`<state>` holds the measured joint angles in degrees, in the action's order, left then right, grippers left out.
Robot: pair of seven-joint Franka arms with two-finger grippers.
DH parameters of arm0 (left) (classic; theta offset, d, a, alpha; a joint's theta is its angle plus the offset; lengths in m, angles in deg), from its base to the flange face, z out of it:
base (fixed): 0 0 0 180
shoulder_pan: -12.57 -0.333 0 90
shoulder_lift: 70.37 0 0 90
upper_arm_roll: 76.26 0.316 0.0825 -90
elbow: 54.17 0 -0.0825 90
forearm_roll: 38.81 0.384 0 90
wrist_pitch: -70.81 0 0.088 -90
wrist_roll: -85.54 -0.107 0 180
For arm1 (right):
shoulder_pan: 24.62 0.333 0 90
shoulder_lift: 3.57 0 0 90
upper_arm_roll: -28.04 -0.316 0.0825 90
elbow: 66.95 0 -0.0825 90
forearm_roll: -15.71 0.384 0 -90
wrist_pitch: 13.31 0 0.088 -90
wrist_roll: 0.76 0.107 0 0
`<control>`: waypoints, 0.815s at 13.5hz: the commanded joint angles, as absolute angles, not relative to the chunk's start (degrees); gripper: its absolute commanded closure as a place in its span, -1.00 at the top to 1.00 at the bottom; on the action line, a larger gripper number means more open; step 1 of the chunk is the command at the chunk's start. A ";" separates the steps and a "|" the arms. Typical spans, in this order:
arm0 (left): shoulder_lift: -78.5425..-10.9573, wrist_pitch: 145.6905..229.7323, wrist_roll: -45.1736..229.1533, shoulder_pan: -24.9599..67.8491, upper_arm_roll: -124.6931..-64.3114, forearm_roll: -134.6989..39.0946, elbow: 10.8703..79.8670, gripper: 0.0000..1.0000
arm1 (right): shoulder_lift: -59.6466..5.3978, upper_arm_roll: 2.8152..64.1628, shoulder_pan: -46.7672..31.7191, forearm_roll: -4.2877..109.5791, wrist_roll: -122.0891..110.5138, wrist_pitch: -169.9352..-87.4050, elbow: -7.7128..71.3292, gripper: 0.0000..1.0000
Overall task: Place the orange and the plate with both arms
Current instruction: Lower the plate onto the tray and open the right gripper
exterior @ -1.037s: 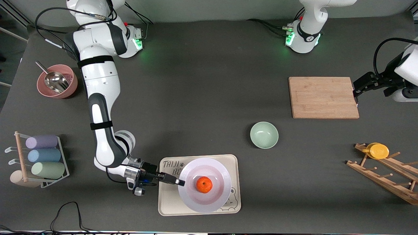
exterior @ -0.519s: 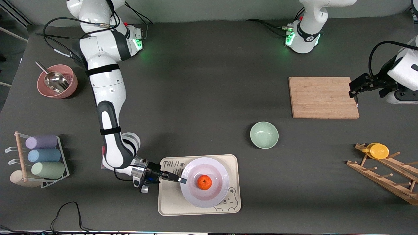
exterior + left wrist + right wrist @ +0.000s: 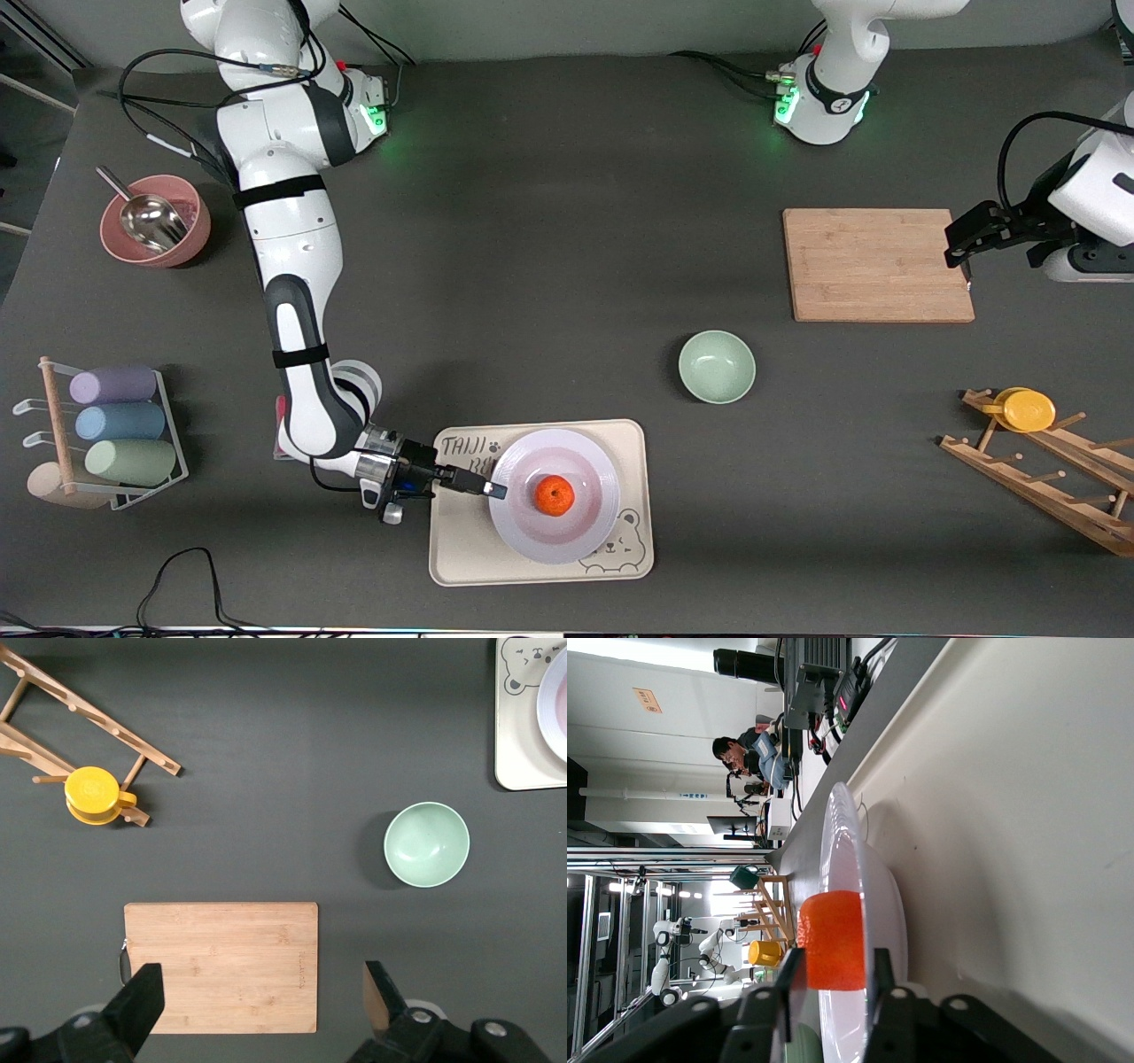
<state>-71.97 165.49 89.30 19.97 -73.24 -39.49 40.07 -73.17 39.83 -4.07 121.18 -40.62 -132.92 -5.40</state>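
Nearest the front camera, on the cream tray [image 3: 461, 549] – the plate [image 3: 585, 532], orange [image 3: 555, 494] sitting at its middle so fruit and dish travel as one load, the right hand [image 3: 493, 488] opening at the plate's rim at the edge toward the right arm's end of the desk [image 3: 549, 266], apparently to let go of it now it is set down. Farther off, near the green bowl [image 3: 717, 366] and cutting board [image 3: 877, 264] – the left hand [image 3: 257, 992], released and fingers spread wide over the board's end, waiting with nothing held.
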 commanded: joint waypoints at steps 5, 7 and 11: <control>-73.71 166.44 88.62 21.27 -72.75 -38.90 41.63 1.00 | -73.45 40.08 -3.44 115.32 -38.47 -133.90 -5.51 0.02; -73.80 166.35 88.62 21.36 -72.75 -38.90 41.63 1.00 | -72.31 40.78 -3.53 110.22 -32.87 -133.90 -5.51 0.02; -73.71 166.44 88.62 21.27 -72.75 -38.90 41.63 1.00 | -70.81 42.10 -3.62 106.42 -27.48 -133.81 -5.60 0.02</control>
<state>-71.98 165.75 89.27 20.41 -73.32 -39.49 40.07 -72.09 41.56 -3.97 108.60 -30.38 -133.59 -5.86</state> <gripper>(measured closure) 0.000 0.489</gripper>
